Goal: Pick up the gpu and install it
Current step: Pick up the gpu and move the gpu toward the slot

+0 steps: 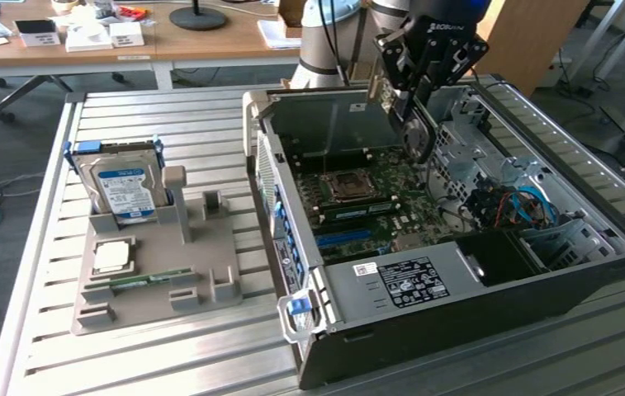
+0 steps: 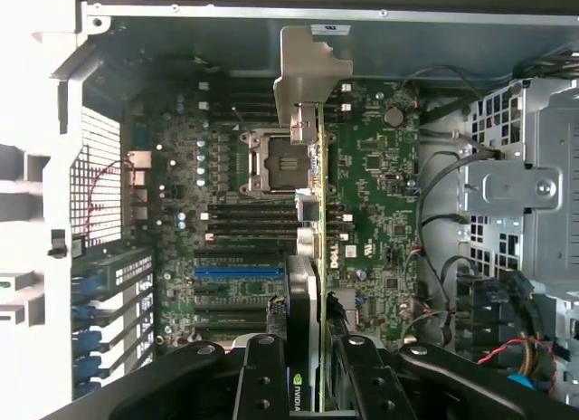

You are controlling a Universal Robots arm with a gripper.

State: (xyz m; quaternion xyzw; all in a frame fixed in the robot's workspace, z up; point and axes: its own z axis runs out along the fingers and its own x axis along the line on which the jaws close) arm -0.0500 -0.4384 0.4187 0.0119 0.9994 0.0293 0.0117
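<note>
The gripper [image 2: 312, 361] pinches the gpu [image 2: 306, 293] edge-on between half-closed fingers. The arm points straight down into the far end of the open computer case [image 1: 576, 272], holding the card over the motherboard [image 2: 380, 194].

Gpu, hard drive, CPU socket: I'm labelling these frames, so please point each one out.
gpu [image 2: 308, 71], wrist view, its metal bracket.
hard drive [image 1: 125, 191], exterior view, its blue label.
CPU socket [image 1: 348, 186], exterior view, its centre.
</note>
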